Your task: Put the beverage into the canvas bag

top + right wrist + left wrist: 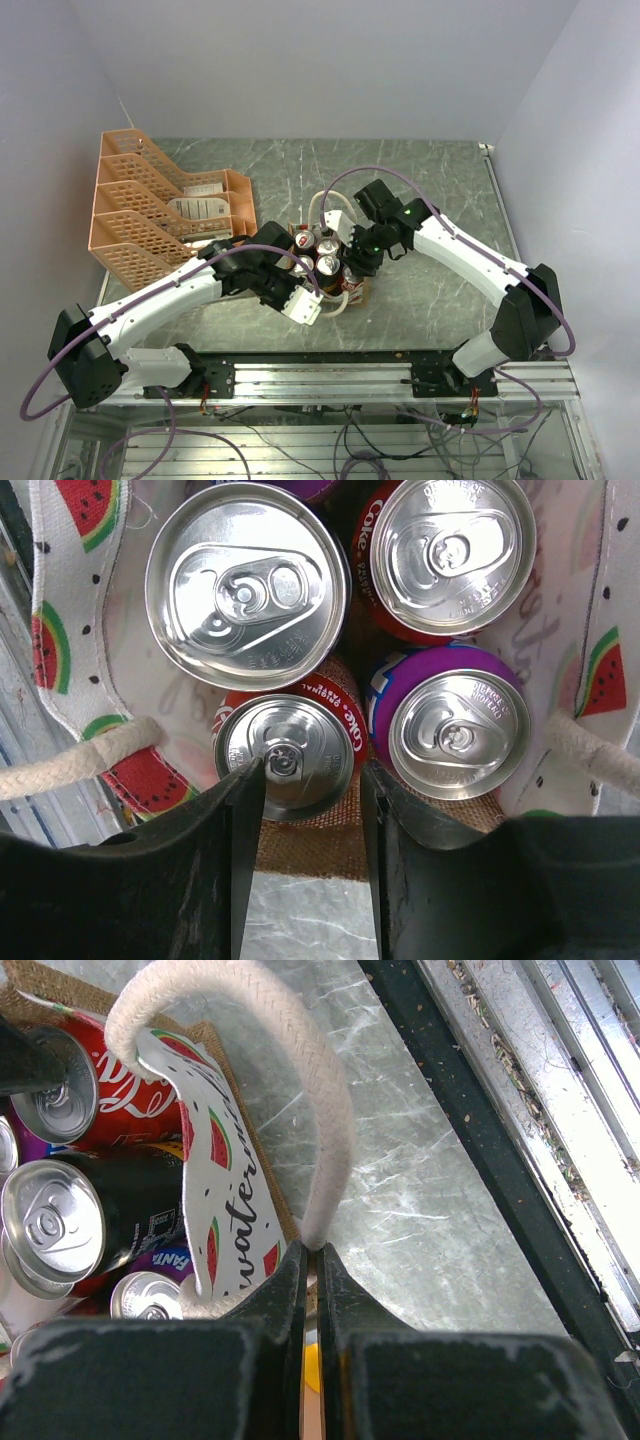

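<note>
The canvas bag (353, 291), tan with a white watermelon panel (228, 1175), stands at the table's middle and holds several upright cans. My left gripper (312, 1250) is shut on the bag's near white rope handle (325, 1070) and holds it up at the bag's near side (330, 298). My right gripper (310, 780) is open, hovering over the bag (352, 262). A red Coke can (305, 745) sits low in the bag just beyond its fingers, the left finger overlapping its rim. A silver-topped can (247, 585), a second Coke can (450, 555) and a purple Fanta can (455, 730) stand around it.
An orange mesh tray rack (160, 205) stands at the back left. The bag's far handle (323, 203) loops up behind the cans. The black and metal rail of the table's front edge (520, 1110) runs close to the left gripper.
</note>
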Available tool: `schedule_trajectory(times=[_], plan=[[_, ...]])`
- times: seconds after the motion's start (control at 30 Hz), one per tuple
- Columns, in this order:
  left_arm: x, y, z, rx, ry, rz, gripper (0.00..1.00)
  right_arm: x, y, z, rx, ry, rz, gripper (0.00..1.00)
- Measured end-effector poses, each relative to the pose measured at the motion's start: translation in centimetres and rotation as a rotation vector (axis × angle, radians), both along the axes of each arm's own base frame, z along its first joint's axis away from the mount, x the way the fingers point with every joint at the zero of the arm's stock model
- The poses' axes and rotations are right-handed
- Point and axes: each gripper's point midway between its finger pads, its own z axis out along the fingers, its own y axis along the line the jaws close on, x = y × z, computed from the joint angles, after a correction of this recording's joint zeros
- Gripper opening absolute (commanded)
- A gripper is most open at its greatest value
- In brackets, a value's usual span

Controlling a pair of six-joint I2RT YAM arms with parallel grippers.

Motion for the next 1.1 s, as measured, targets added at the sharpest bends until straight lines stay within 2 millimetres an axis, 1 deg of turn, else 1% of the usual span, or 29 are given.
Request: schedule_trajectory(times=[0.1, 0.2, 0.27, 0.5, 0.8, 0.97, 1.1], plan=[[0.0, 0.0, 0.0, 0.000, 0.000, 0.000, 0.07, 0.2, 0.1, -0.2, 0.004, -0.008, -0.004, 0.51], [0.0, 0.0, 0.0, 0.000, 0.000, 0.000, 0.07, 0.4, 0.2, -0.1, 0.009, -0.020, -0.009, 0.60], [0.0, 0.0, 0.0, 0.001, 0.000, 0.000, 0.07, 0.6, 0.2, 0.0, 0.011, -0.031, -0.010, 0.63], [0.0, 0.0, 0.0, 0.001, 0.000, 0.000, 0.07, 0.6, -0.2, -0.1, 0.005, -0.052, -0.016, 0.64], [0.0, 0.0, 0.0, 0.001, 0.001, 0.000, 0.07, 0.9, 0.0, -0.2, 0.035, -0.093, -0.023, 0.64], [0.0, 0.0, 0.0, 0.000, 0.001, 0.000, 0.07, 1.1, 0.0, 0.0, 0.042, -0.107, -0.023, 0.66], [-0.1, 0.0, 0.0, 0.001, 0.008, 0.005, 0.07, 1.1, -0.4, 0.4, 0.033, -0.127, -0.031, 0.68]])
